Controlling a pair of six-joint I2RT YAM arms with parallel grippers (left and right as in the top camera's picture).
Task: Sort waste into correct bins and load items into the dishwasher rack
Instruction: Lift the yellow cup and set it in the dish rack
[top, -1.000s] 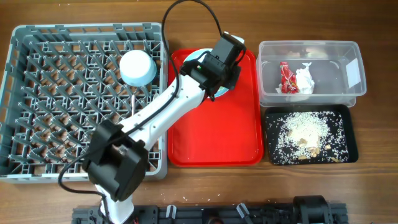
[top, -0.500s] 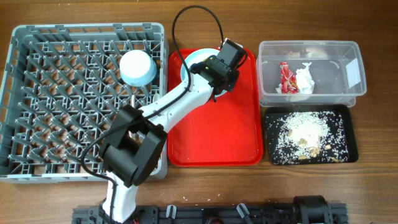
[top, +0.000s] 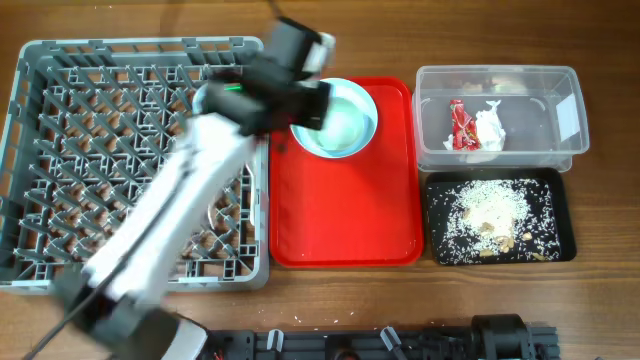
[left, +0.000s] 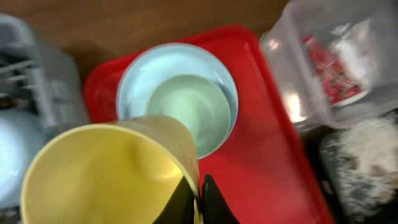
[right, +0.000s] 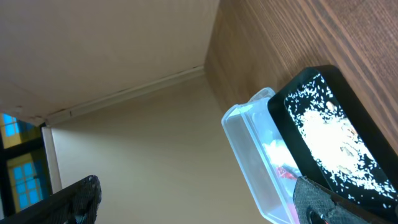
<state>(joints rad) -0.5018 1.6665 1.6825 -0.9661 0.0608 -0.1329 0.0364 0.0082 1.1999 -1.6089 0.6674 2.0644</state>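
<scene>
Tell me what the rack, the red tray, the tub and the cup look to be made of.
Rack: moulded plastic, matte grey; its lattice and pegs look cast in one piece.
Red tray: likely plastic, smooth with a slight sheen.
Tub: clear plastic; its contents show through the wall.
Cup: probably plastic, plain yellow, thin-walled.

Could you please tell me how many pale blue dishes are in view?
2. The plate lies on the red tray; the bowl sits in the grey rack, largely covered overhead by the left arm. More could be hidden beneath it.
</scene>
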